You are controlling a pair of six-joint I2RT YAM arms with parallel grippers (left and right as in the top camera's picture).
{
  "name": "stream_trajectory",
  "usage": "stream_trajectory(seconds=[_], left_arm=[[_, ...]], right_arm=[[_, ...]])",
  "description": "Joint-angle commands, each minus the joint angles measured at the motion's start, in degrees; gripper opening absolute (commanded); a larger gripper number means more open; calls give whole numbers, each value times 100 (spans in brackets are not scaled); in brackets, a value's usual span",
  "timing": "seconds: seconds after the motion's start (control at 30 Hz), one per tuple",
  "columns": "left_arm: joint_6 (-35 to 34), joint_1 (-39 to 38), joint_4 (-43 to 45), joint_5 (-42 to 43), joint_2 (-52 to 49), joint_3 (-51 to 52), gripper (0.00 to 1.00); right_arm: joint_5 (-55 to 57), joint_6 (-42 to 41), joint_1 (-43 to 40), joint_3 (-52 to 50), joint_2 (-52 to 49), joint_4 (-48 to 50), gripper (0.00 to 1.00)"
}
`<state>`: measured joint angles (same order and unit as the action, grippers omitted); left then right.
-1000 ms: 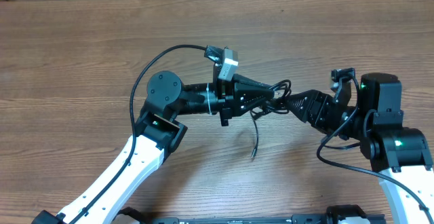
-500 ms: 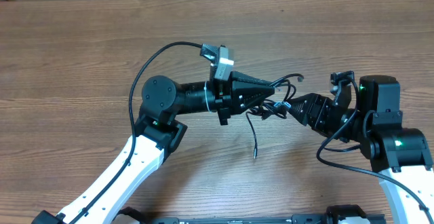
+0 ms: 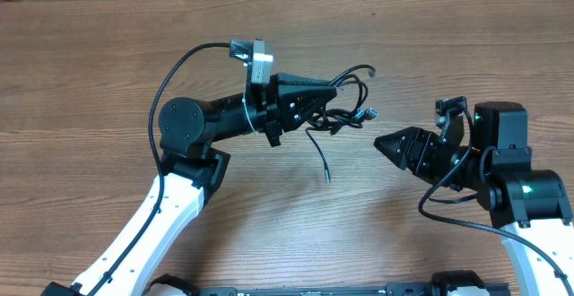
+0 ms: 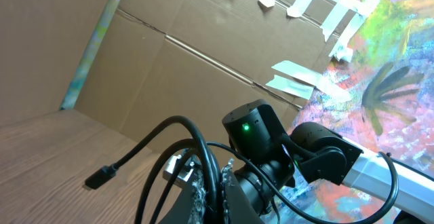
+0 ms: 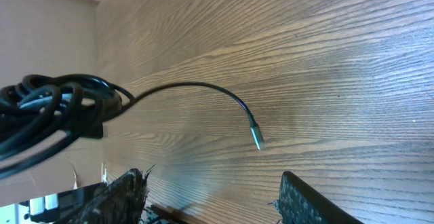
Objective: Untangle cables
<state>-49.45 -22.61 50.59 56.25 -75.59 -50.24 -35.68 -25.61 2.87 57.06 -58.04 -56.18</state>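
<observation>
- Wooden table [image 3: 108,54] fills the overhead view, with brown cardboard along its far edge.
- Over the last second the left arm has swung back and away from the right one. Its left gripper [image 3: 330,94] is clamped on the cables [image 3: 345,108], and the bundle has travelled with it.
- The right gripper [image 3: 384,143] was nose-to-nose with the left at the knot a second ago and now sits well apart from it. Its fingers [image 5: 125,187] are partly open with nothing between them (the wrist view shows only bare table in the gap).
- The cables remain a looped clump at the left fingertips and seem mostly lifted off the table.
- One loose tail [image 3: 321,161] droops from the clump toward the wood and ends in a small plug [image 5: 255,138].
- My reading is that the pull separated nothing, so the right gripper needs a fresh hold, probably on that tail.
</observation>
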Motion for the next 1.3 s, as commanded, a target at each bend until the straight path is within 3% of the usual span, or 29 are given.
stream_trajectory(seconds=[0.0,0.1,0.27,0.37,0.83,1.03,1.27], left_arm=[[-92,22,50,-98,98,-129,4],[-70,20,35,-68,98,-129,4],[319,20,-540,262,98,-129,4],[413,20,-887,402,98,-129,4],[463,-157,-920,964,98,-129,4],[457,-643,-684,640,98,-129,4],[-254,-667,387,643,98,-129,4]], right_arm=[[2,57,0,151,17,33,61],[-109,66,0,151,15,87,61],[-1617,955,0,153,118,811,63],[-1652,988,0,153,221,1056,66],[-1641,1093,0,153,350,1764,70],[-1508,1093,0,151,299,1735,70],[350,1080,0,151,269,1032,71]])
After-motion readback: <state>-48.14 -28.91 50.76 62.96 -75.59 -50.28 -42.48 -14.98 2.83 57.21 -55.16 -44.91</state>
